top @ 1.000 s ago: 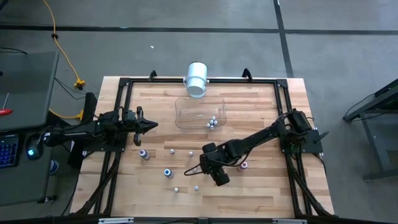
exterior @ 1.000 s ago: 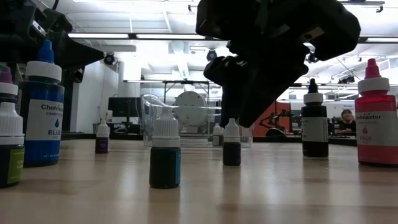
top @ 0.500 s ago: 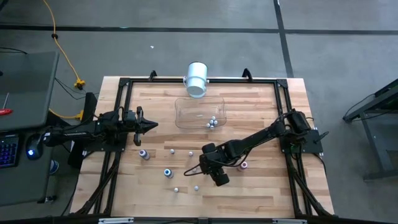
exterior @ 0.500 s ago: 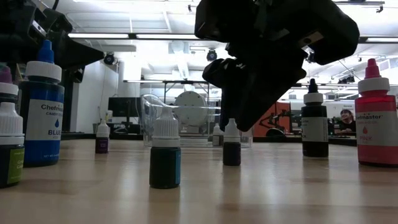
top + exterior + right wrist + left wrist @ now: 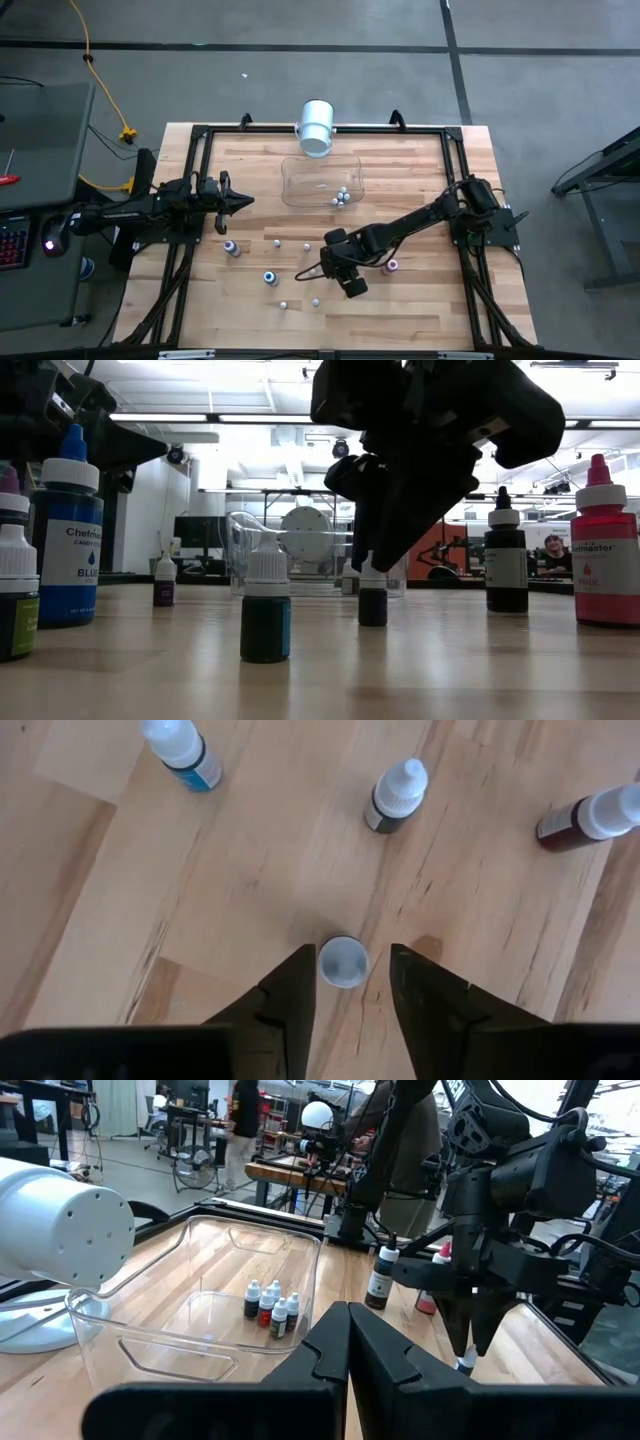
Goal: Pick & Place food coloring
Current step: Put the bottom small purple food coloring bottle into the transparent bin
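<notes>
A tiny food coloring bottle (image 5: 343,963) with a whitish cap and dark body (image 5: 372,606) stands upright on the wooden table. My right gripper (image 5: 350,965) is open and slants down over it, one finger on either side of the cap, a thin gap showing on each side. In the high view this gripper (image 5: 308,274) is at the table's middle, toward the near edge. More small bottles (image 5: 395,798) (image 5: 182,750) (image 5: 590,818) stand around it. My left gripper (image 5: 245,201) waits shut and level at the table's left.
A clear plastic tub (image 5: 300,180) at the far middle holds a few small bottles (image 5: 342,197). A white cylinder (image 5: 317,127) lies behind it. Bigger blue (image 5: 68,540), black (image 5: 506,565) and pink (image 5: 604,555) bottles and a teal-bodied one (image 5: 265,615) stand on the table.
In the low view my right gripper's dark fingers now cover the top of the small bottle's cap, which showed below them a second ago. The bottle has stayed where it was.
</notes>
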